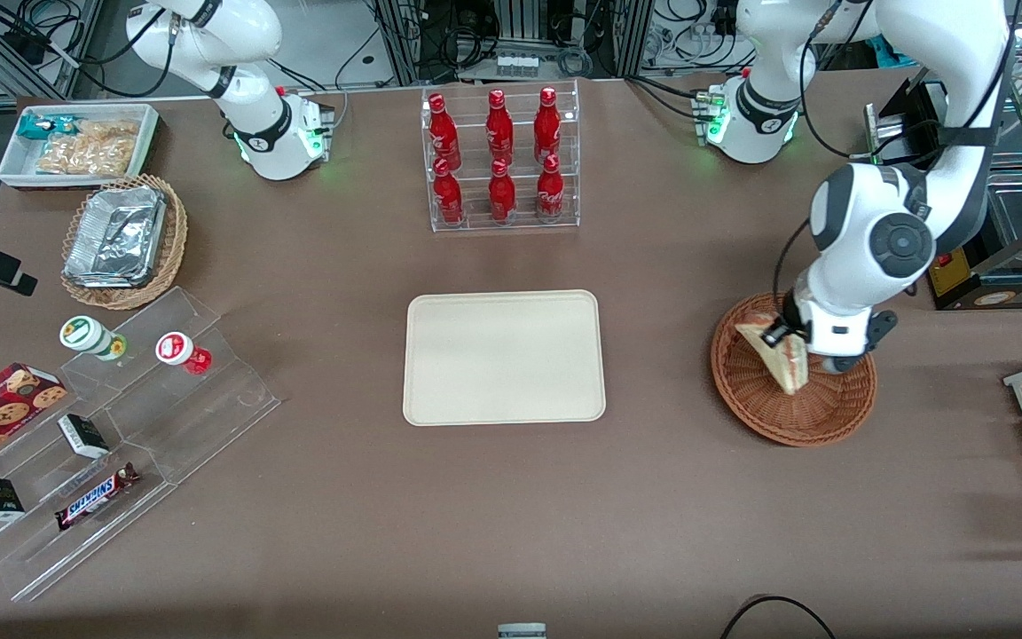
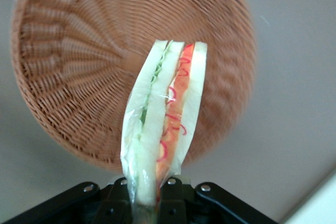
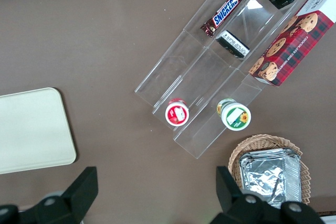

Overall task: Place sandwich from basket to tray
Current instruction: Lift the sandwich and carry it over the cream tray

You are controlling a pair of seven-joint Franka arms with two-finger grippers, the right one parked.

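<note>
Gripping sandwich (image 2: 163, 124) w/ end effector (image 2: 149, 195) closed, above basket (image 2: 68, 77).

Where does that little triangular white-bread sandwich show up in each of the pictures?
Front view: the triangular white-bread sandwich hangs from the left arm's tool, over the round reddish-brown wicker basket.
Left wrist view: sandwich clamped in the tool, above the same basket.
Right wrist view: not visible.
Shared landmark: the basket.
</note>
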